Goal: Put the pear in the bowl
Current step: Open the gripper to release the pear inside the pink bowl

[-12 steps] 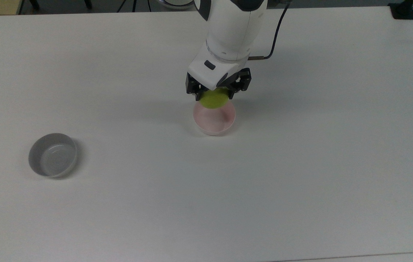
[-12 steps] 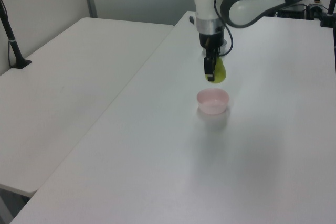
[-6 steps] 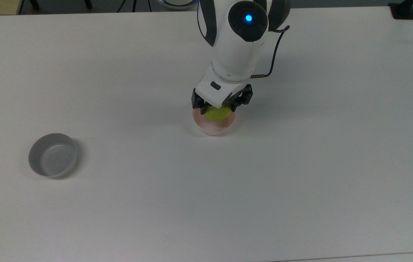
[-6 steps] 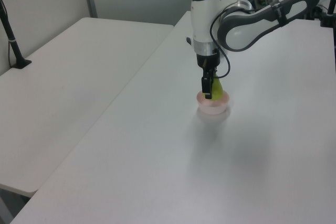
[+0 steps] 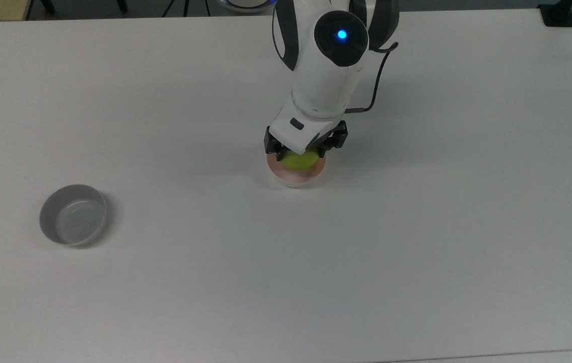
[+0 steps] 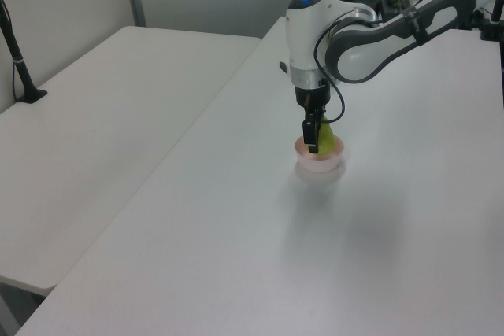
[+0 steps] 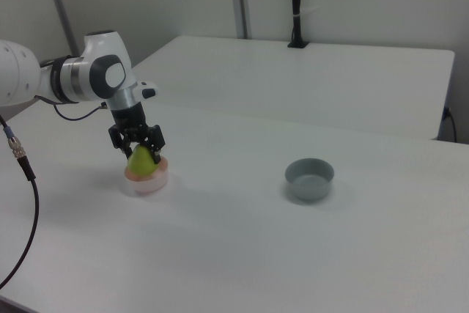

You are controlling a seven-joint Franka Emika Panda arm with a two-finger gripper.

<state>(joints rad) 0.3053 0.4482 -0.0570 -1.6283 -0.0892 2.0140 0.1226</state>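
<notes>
The yellow-green pear is held partly inside the pale pink bowl near the table's middle, most of its body above the rim. My gripper hangs straight above the bowl, shut on the pear, and its white body hides the fruit's top in the top view. In the left view the pear shows just behind the dark fingers over the bowl. In the right view the gripper straddles the pear, which stands narrow end up in the bowl.
A grey bowl of similar size stands alone far toward the top view's left, also seen in the right view as the grey bowl. A black cable trails from the wrist. A second white table adjoins.
The gripper came down with the pear from above the pink bowl straight into the bowl. Over the last half second it barely moved.
</notes>
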